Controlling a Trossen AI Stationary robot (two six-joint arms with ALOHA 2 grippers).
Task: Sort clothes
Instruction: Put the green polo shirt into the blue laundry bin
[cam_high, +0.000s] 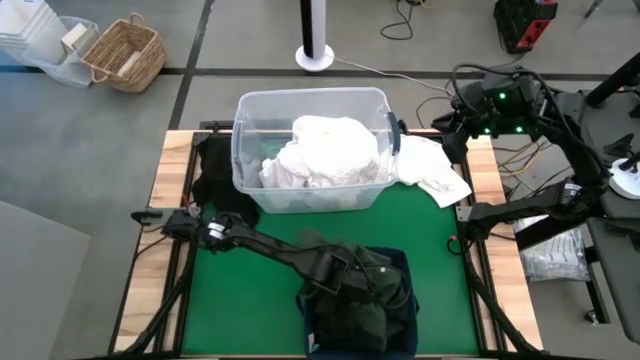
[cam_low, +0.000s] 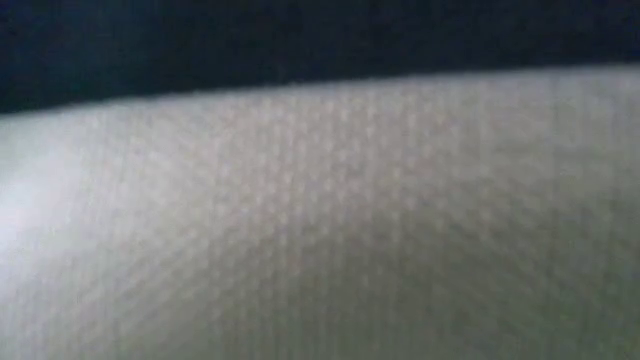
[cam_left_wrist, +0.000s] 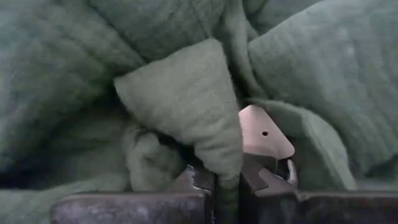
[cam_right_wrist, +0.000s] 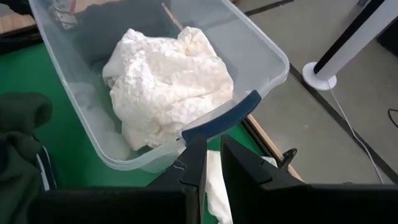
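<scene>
From above, a clear plastic tub (cam_high: 310, 150) at the table's far side holds crumpled white garments (cam_high: 325, 150). Another white garment (cam_high: 432, 170) lies just right of it, and a black one (cam_high: 215, 170) just left. The left gripper (cam_high: 352, 282) is over the navy square bin (cam_high: 400, 262) at the near edge, amid dark green fabric (cam_high: 365, 305).

The low view shows only blurred pale cloth.

The left wrist view shows its fingers (cam_left_wrist: 202, 180) pinched shut on a green fold.

The right wrist view shows the right gripper (cam_right_wrist: 211, 165) narrow and holding nothing, near the tub's right end.
</scene>
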